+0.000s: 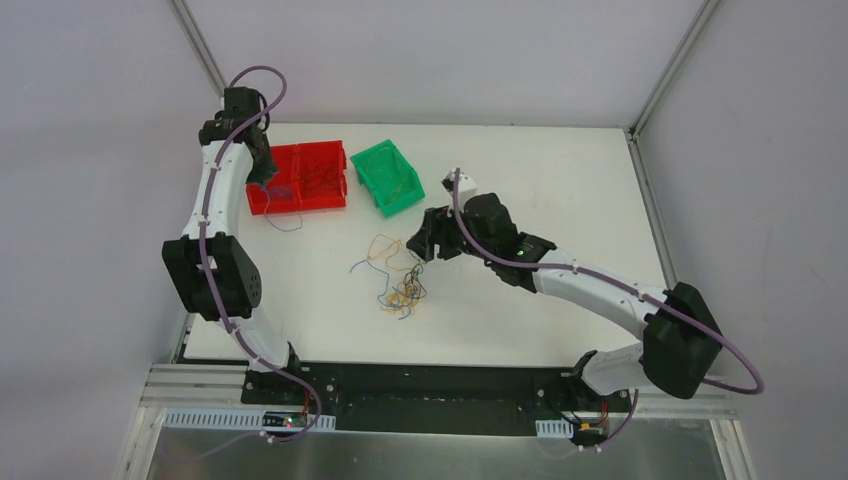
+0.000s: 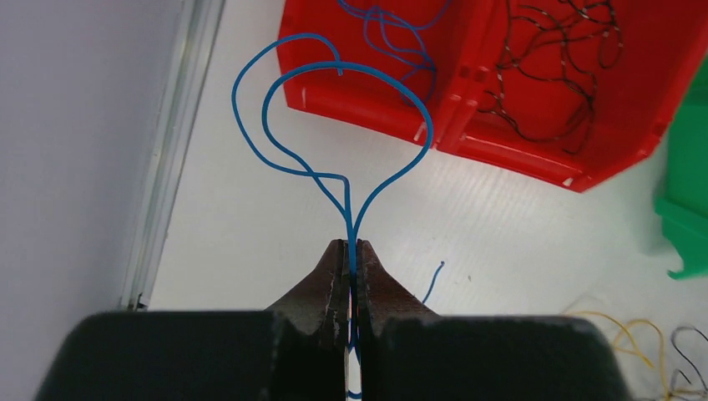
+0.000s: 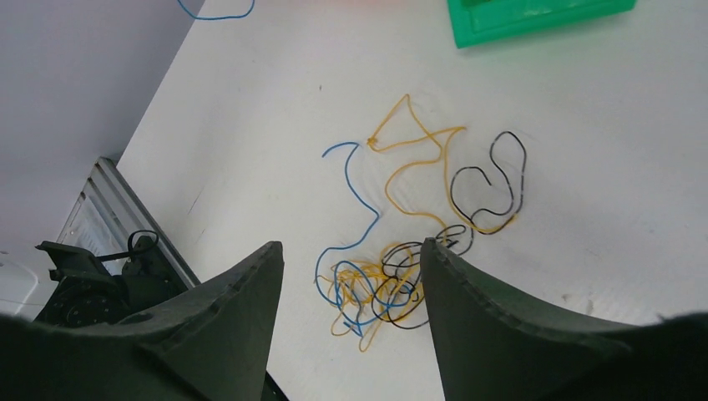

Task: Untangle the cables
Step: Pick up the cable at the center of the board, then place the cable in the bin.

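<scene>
Left arm point(image 1: 215, 200) stretched far, right arm point(image 1: 590, 285) bent inward.
The left arm runs up its own side, its gripper point(image 2: 351, 246) pinched tight on a blue cable point(image 2: 352, 230). The right arm sweeps in from the right with the wrist tipped down, its gripper point(image 3: 351, 245) hanging with fingers spread, holding nothing.

No legible text, label, brand, number or sign to be read anywhere in the three views.

You see a white counter point(image 1: 560, 170) boxed in by plain pale walls point(image 1: 420, 50) at 9, 12 and 3 o'clock. Aluminium posts point(image 1: 200, 45) rise at 11 and 1, and a black plate point(image 1: 430, 385) lies at 6.
</scene>
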Robot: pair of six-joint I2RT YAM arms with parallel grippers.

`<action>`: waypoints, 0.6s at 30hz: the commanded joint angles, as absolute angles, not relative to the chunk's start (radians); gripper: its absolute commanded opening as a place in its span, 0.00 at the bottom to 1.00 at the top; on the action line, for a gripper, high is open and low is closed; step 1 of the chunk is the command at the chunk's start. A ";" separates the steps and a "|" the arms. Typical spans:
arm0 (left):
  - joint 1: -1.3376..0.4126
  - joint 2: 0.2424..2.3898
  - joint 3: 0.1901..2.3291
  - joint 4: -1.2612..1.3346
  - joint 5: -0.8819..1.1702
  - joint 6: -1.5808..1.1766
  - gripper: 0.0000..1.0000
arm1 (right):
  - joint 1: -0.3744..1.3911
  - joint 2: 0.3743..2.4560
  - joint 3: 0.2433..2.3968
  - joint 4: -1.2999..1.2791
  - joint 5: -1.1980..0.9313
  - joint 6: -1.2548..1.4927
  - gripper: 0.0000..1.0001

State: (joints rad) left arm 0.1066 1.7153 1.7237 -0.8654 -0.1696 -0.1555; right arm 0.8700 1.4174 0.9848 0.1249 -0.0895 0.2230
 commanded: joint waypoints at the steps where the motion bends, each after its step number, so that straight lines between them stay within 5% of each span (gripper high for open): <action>1: 0.110 1.718 1.741 -0.778 -0.417 -0.109 0.00 | 0.834 1.308 0.921 0.134 -0.074 0.253 0.64; 18: 0.110 1.701 1.427 -0.013 -0.631 0.061 0.00 | 0.780 1.157 0.861 0.103 -0.079 0.281 0.64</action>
